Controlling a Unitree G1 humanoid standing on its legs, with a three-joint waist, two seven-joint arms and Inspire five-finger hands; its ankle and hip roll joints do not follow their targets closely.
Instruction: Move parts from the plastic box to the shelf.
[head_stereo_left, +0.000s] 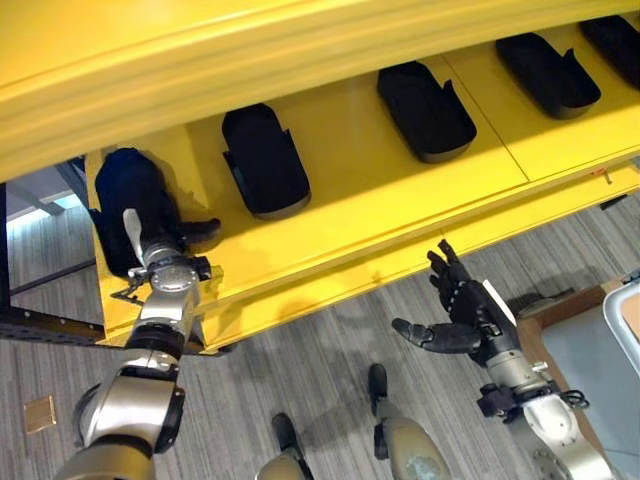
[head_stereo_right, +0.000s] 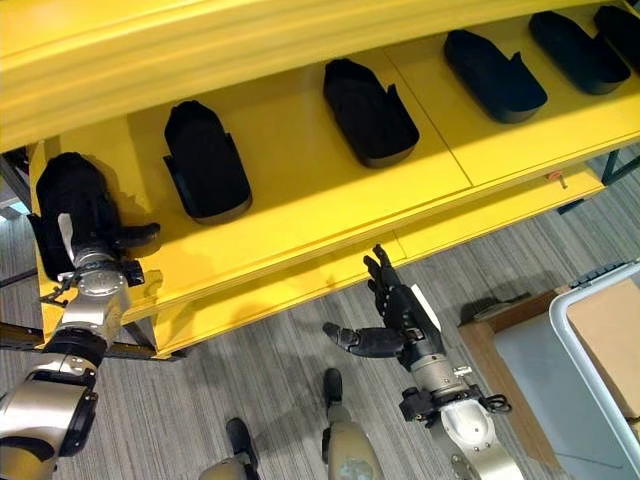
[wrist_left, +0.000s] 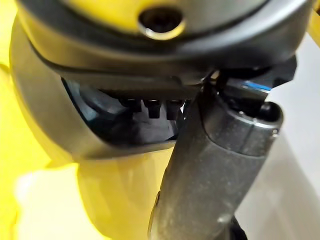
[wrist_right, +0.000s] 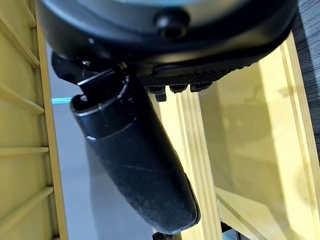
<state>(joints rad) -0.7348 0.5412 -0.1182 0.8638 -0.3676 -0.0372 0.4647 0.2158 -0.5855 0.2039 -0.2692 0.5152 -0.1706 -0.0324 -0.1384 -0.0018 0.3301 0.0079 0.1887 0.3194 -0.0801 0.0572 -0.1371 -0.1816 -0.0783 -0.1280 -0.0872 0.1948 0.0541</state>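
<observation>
Six parts sit on the shelf (head_stereo_left: 340, 190); my left hand (head_stereo_left: 165, 240) is at the end one (head_stereo_left: 130, 200).
I can't tell its grip; pulling back carelessly could drag that part off. My right hand (head_stereo_left: 460, 315) hangs open, empty, below the shelf edge.

Silver-grey jointed arms end in a dark left hand (head_stereo_left: 165, 245) and right hand (head_stereo_left: 470, 320), with black wrist collars.
</observation>
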